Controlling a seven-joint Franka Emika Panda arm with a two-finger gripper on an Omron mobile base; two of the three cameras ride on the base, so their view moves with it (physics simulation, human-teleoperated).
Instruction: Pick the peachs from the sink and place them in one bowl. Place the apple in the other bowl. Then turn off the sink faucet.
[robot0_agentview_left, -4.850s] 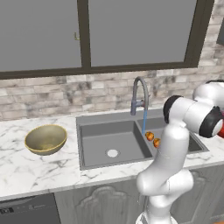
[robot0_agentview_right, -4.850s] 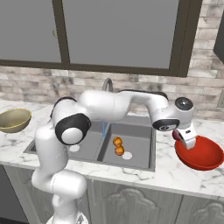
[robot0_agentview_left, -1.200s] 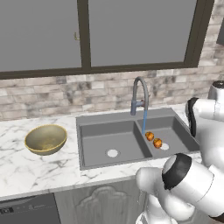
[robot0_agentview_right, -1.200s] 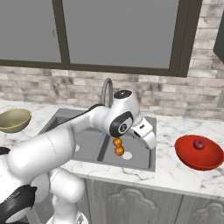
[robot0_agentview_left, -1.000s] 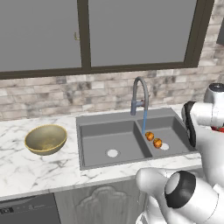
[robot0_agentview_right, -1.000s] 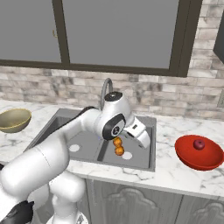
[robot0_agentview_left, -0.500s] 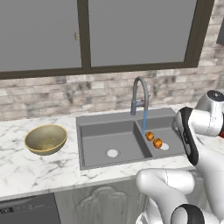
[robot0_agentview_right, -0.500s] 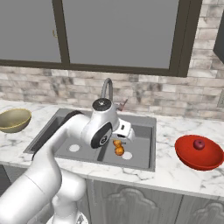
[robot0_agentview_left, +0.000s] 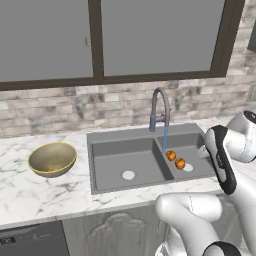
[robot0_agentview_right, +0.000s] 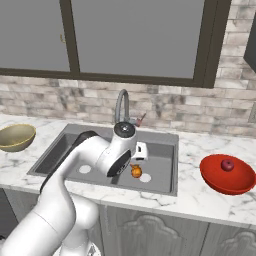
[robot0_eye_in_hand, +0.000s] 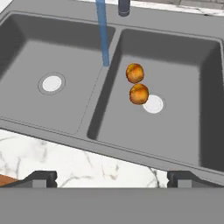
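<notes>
Two peachs (robot0_eye_in_hand: 134, 73) (robot0_eye_in_hand: 139, 93) lie one behind the other in the narrower basin of the sink (robot0_eye_in_hand: 97, 103), close to its pale drain. They also show as peachs (robot0_agentview_left: 171, 155) (robot0_agentview_left: 180, 163) in the left base view. My gripper (robot0_eye_in_hand: 112, 179) hovers open and empty over the sink's front rim, and it is seen as the gripper (robot0_agentview_right: 142, 152) above one peach (robot0_agentview_right: 136, 171). The apple (robot0_agentview_right: 228, 164) rests in the red bowl (robot0_agentview_right: 220, 181). The tan bowl (robot0_agentview_left: 52, 159) stands left of the sink. Water runs from the faucet (robot0_agentview_left: 160, 107).
A blue water stream (robot0_eye_in_hand: 103, 35) falls onto the divider between the basins. The wider basin holds only its round drain (robot0_eye_in_hand: 52, 83). Marble counter (robot0_agentview_left: 45, 192) surrounds the sink, with a brick wall and windows behind. My arm (robot0_agentview_left: 220, 160) curves past the sink's right side.
The arm has swung left from the red bowl to the sink. The apple it held over that bowl now lies in it. The peachs have not moved.
</notes>
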